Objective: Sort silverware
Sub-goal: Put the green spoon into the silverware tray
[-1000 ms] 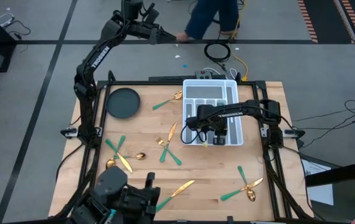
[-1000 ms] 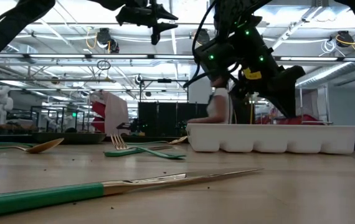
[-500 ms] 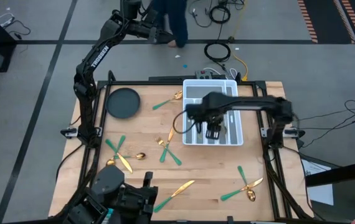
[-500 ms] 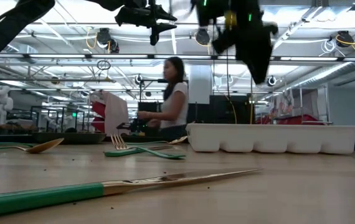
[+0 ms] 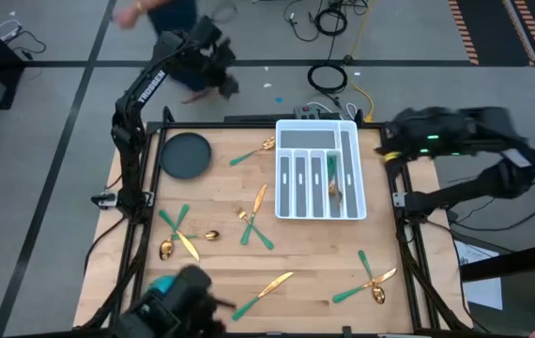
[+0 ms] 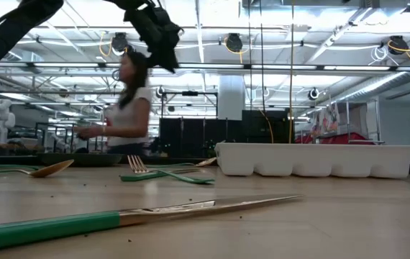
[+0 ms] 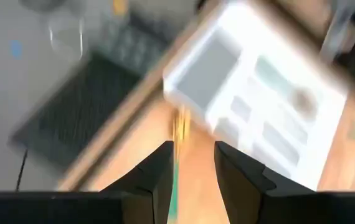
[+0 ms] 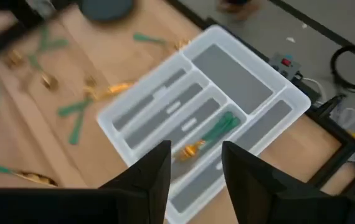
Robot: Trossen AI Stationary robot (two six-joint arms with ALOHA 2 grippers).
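Progress: early stage. One green-handled piece (image 5: 334,183) lodged in a narrow slot of the white tray (image 5: 319,130); remaining slots and wide rear compartment apparently bare. Rest of the silverware loose on the bench (image 5: 314,263): one piece (image 5: 252,152) between tray and dark round bowl (image 5: 185,155), a fork-and-knife group (image 5: 252,221) just beside the tray's near-left corner, a cluster (image 5: 183,237) toward the left edge, a knife (image 5: 266,287) near the front edge, and a crossed group (image 5: 368,279) front right. Bowl apparently without contents.

Right pincer (image 8: 193,165) raised just beyond the tray's right side, fingers spread, carrying nothing. Left pincer (image 7: 193,163) held high beyond the bench's far-left corner, fingers parted, likewise carrying nothing.
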